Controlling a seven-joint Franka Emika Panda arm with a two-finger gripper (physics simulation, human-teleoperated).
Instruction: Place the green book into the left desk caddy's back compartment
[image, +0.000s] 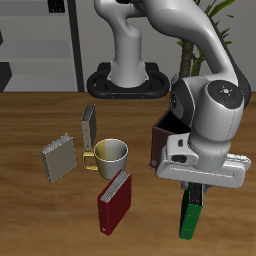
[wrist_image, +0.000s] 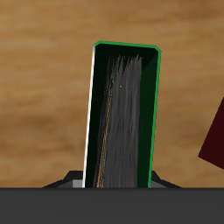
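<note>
My gripper is shut on the top end of the green book, which hangs upright over the wood table near its front edge. In the wrist view the green book stands on end between the jaws, its page edges facing the camera. The left desk caddy is a dark maroon box just behind the gripper, mostly covered by the arm. One corner of the dark red book shows beside the green book. The back compartment is hidden behind the arm.
A cream mug stands mid-table. The dark red book stands in front of it. One grey book lies beside the mug and another grey book stands behind it. The robot base is at the back.
</note>
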